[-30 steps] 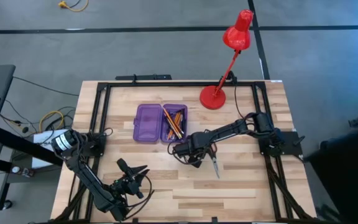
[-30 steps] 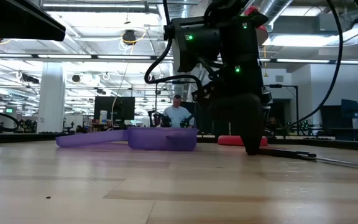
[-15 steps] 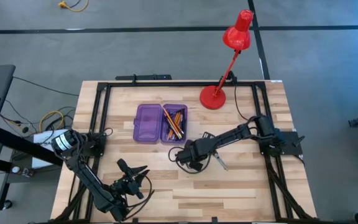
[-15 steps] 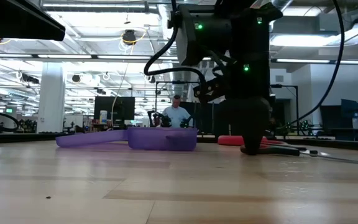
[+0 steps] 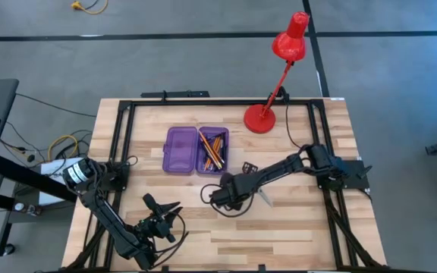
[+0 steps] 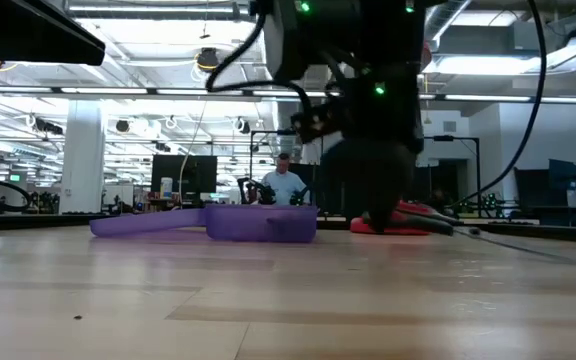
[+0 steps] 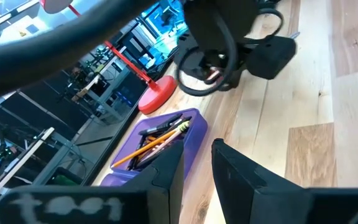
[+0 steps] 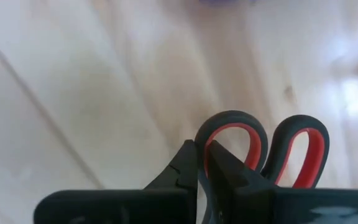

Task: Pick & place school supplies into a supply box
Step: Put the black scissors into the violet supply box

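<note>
The red-handled scissors (image 8: 300, 149) are in my right gripper (image 8: 202, 155), which is shut on them. In the high view that gripper (image 5: 220, 196) is at mid-table, near of the purple pencil case (image 5: 196, 149), and the scissors' blades (image 5: 265, 198) trail toward the table's right. The case lies open on the table; its right half holds orange pencils and dark pens (image 5: 213, 150). My left gripper (image 7: 197, 168) is open and waits over the near left part of the table (image 5: 161, 220). My right gripper pinches the rim of one handle loop (image 8: 211, 127) of the scissors, with one finger (image 8: 232, 174) in the loop and the other (image 8: 185, 168) outside it. The fingers point down. In the low view the scissors (image 6: 438, 222) hang about level, just above the tabletop.
A red desk lamp stands with its base (image 5: 260, 119) at the far side of the table, right of the case. A black frame (image 5: 127, 136) runs along the table's edges. Bare wood lies between the two grippers. A person (image 6: 284, 185) sits in the room beyond.
My right gripper has moved toward the table's left and slightly near, then up. It has gripped the scissors by their handle and lifted them off the wood, where a second ago the blades lay flat.
</note>
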You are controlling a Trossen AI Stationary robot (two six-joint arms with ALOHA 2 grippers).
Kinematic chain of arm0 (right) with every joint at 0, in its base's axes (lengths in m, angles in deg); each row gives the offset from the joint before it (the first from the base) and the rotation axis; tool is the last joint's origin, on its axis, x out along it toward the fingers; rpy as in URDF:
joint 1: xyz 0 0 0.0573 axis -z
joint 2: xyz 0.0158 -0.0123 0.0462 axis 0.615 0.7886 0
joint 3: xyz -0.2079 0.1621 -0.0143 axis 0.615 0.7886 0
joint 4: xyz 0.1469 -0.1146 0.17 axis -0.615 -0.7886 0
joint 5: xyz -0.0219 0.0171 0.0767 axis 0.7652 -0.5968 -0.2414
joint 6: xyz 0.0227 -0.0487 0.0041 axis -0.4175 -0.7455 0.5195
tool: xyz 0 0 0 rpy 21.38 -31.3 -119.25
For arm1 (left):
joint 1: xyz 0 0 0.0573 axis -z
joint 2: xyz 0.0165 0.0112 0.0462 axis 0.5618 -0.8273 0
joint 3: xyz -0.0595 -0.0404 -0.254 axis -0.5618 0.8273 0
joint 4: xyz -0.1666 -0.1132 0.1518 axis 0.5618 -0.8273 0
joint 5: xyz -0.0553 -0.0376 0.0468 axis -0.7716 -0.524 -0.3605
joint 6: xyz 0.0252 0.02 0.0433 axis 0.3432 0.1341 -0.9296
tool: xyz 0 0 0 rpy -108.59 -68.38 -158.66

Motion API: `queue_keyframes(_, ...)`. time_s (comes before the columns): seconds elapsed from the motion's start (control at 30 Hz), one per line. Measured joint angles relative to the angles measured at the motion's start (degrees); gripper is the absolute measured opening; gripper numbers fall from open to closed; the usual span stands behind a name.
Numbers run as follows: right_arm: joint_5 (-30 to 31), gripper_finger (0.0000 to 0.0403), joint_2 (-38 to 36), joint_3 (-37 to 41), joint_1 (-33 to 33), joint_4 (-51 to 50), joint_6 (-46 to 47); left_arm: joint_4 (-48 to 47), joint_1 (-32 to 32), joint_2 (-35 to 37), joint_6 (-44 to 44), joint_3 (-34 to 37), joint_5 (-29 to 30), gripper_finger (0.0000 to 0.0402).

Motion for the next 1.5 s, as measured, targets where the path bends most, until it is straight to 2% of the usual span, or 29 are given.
queue_keyframes(0.37,6.78,0.0001,-0.11,-9.24,1.80,-8.38,-1.49,0.00,0.00,0.00,-0.38,0.00,0.03,0.0073)
queue_keyframes(0.53,10.92,0.0000,-0.16,-16.96,3.51,-7.13,-4.05,0.04,0.00,0.00,-0.37,0.00,0.93,0.0073)
queue_keyframes(0.67,13.20,0.0000,-0.33,-21.52,5.76,0.87,-9.49,0.28,0.00,0.00,-0.36,-0.02,1.82,0.0073)
queue_keyframes(0.87,11.88,0.0000,-0.36,-23.40,10.47,13.70,-18.47,0.31,0.11,0.00,-0.36,-0.02,1.53,0.0073)
queue_keyframes(1.1,11.34,0.0000,-0.35,-23.38,15.76,16.51,-20.47,0.22,0.13,0.00,-1.93,-0.02,-0.15,0.0073)
queue_keyframes(1.33,7.11,0.0000,-0.31,-23.38,19.18,23.65,-23.21,0.22,0.13,0.00,-1.80,-0.02,-0.68,0.0073)
queue_keyframes(1.5,2.92,0.0000,0.96,-23.26,21.00,24.06,-24.02,0.20,0.13,0.00,-2.05,-0.02,-0.79,0.0073)
